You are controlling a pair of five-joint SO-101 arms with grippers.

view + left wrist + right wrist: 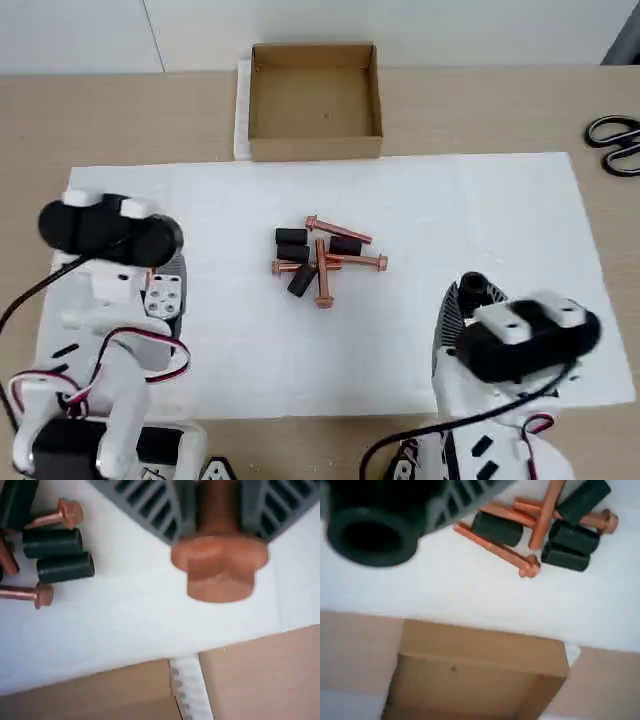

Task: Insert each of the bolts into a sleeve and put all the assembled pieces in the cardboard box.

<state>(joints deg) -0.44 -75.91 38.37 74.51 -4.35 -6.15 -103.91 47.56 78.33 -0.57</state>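
Observation:
Copper bolts and black sleeves lie in a loose pile [320, 260] at the middle of the white sheet [480, 210]. My left gripper [163, 285] is at the sheet's left side, shut on a copper bolt [220, 567] whose hex head sticks out past the fingers. My right gripper [468, 300] is at the sheet's right side, shut on a black sleeve [372, 535] with its open bore facing outward. The sleeve also shows as a dark ring [473, 290] from above. The cardboard box [315, 100] stands open at the back centre, nothing inside it.
Black scissors [615, 145] lie on the bare table at the far right. The pile of bolts and sleeves [545, 525] lies between the two grippers. A white strip [185, 690] runs past the sheet's far edge.

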